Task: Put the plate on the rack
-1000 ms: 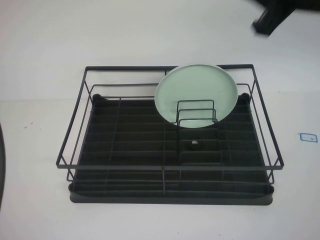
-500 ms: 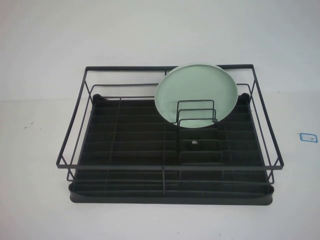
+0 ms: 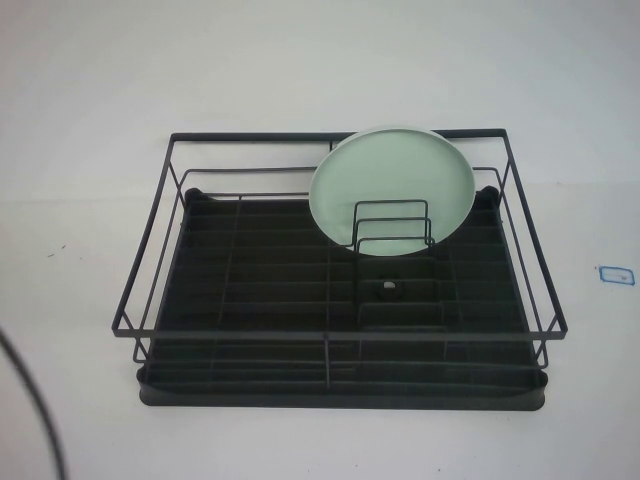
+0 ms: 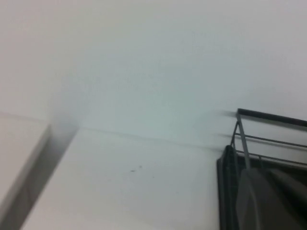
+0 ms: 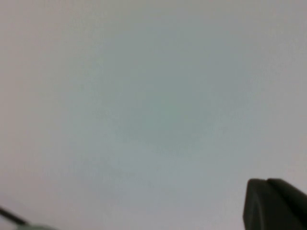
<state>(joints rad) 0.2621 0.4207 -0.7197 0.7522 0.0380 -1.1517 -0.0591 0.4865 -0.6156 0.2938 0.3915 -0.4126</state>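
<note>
The pale mint-green plate stands on edge in the black wire rack, at its back right. It sits behind the small upright dividers and leans on the back rail. Neither gripper is in the high view. My left gripper shows only as a blurred grey shape in the left wrist view, close to the rack's corner and off to the rack's left side. My right gripper shows only as a dark tip against a plain pale surface, away from the rack and the plate.
The rack stands on a white table in front of a white wall. A dark cable curves across the near left corner. A small blue-edged label lies on the table to the right of the rack.
The dark part of the right arm at the top right has left the high view. The dark cable at the near left has swung further into view. Plate and rack have not moved.
</note>
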